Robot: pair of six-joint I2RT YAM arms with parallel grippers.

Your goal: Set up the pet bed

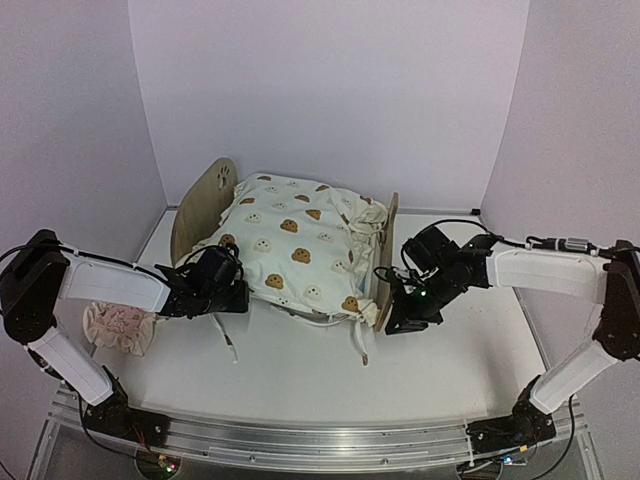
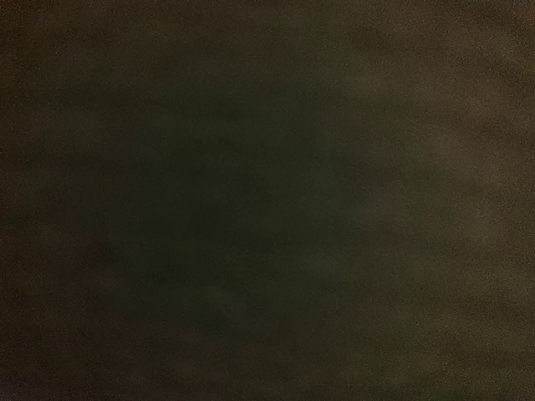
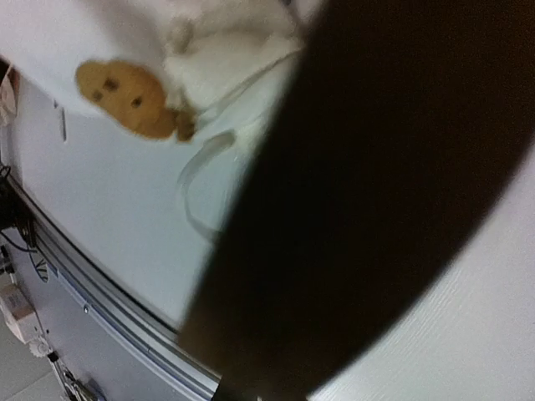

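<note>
1. The ruffled pinkish pillow (image 1: 120, 328) is seen near-left on the counter (image 1: 300, 375).
2. The right tool (image 1: 393, 322) is closed together beside the foot end of the plywood pet bed (image 1: 205, 200). The state of the left tool (image 1: 222, 290) cannot be told.
3. The bed is set mid-counter and draped with a soft bear-print quilt (image 1: 295, 250), which should be drawn evenly from both sides.

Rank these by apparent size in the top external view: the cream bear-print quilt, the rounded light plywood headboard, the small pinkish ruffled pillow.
1. cream bear-print quilt, by far the largest
2. rounded light plywood headboard, partly covered by the quilt
3. small pinkish ruffled pillow, the smallest
</note>
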